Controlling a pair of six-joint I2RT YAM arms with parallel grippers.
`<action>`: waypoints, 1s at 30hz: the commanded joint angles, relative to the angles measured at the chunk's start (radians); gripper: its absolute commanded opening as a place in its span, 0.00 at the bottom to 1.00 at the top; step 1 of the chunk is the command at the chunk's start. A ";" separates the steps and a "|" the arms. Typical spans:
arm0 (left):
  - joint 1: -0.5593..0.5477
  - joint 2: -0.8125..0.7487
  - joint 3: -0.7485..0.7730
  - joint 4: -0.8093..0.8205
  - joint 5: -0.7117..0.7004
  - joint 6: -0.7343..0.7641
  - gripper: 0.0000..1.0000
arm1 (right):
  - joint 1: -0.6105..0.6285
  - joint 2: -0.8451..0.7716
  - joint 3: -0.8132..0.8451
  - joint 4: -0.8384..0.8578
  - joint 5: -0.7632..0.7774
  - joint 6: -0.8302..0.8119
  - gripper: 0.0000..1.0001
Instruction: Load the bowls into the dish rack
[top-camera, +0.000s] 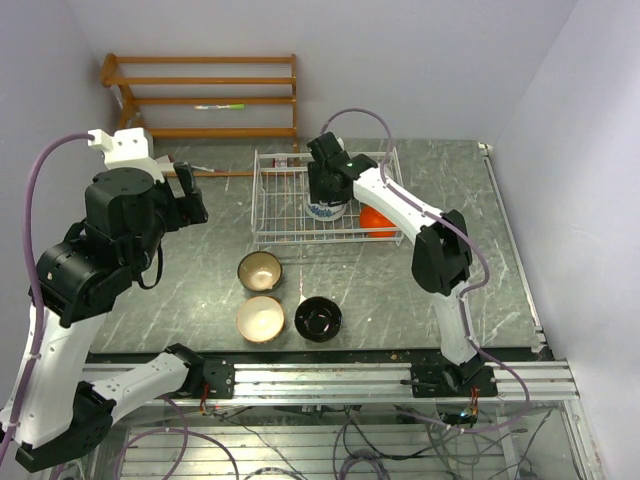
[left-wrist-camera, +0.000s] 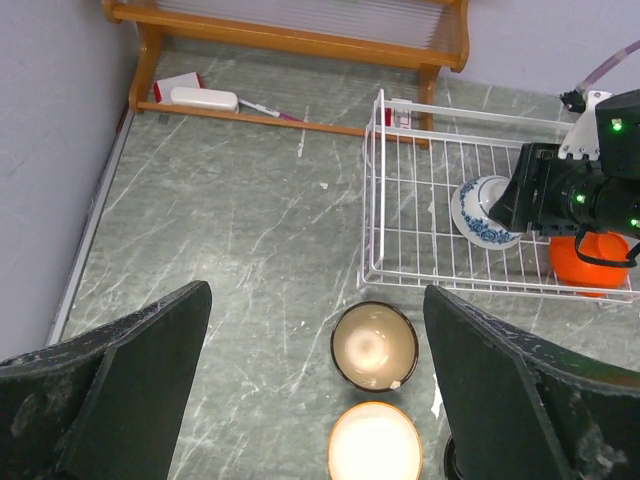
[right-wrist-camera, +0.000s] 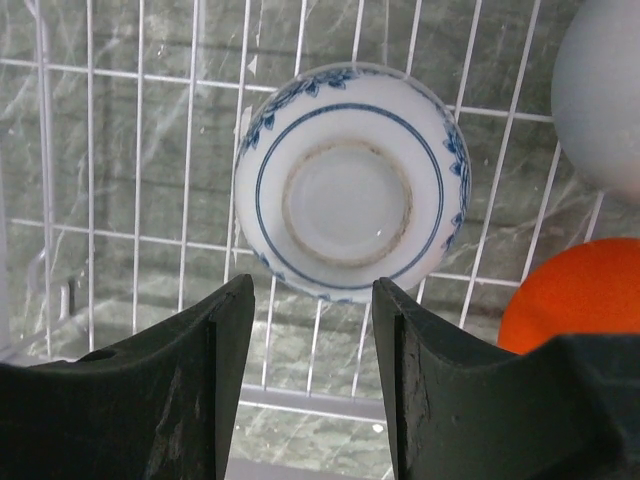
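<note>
Dark fingers of the right hand (right-wrist-camera: 312, 292) fill the bottom of the right wrist view, spread apart and grasping nothing. Just past them the blue-and-white bowl (right-wrist-camera: 345, 185) lies in the rack (right-wrist-camera: 190, 150) with its foot ring facing the camera. Whether the fingertips touch it cannot be told. To its right the orange bowl (right-wrist-camera: 580, 295) is cut off by the frame edge, and a pale round shape in the far right corner, the white bowl (right-wrist-camera: 605, 90), shows only as a curved part. From above, the right arm hides that bowl. The left hand (left-wrist-camera: 317, 293) hangs over the left of the bench (left-wrist-camera: 230, 230), released and wide open. Six bowls can be counted. Three are in the one rack. Three sit on the bench just near of it: the brown bowl (top-camera: 260, 270), the cream bowl (top-camera: 260, 318) nearer, and the black bowl (top-camera: 318, 318) to its right. In the left wrist view the black one is almost wholly hidden behind a finger.
</note>
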 joint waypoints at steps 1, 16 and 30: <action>-0.006 0.000 -0.010 0.015 -0.022 0.019 0.99 | -0.005 0.064 0.058 0.021 0.048 0.016 0.51; -0.005 0.016 -0.008 0.014 -0.031 0.055 0.99 | -0.052 0.102 0.071 0.071 0.228 0.018 0.51; -0.005 0.041 -0.002 0.046 -0.023 0.068 0.99 | -0.046 -0.020 0.030 0.324 -0.175 -0.107 0.53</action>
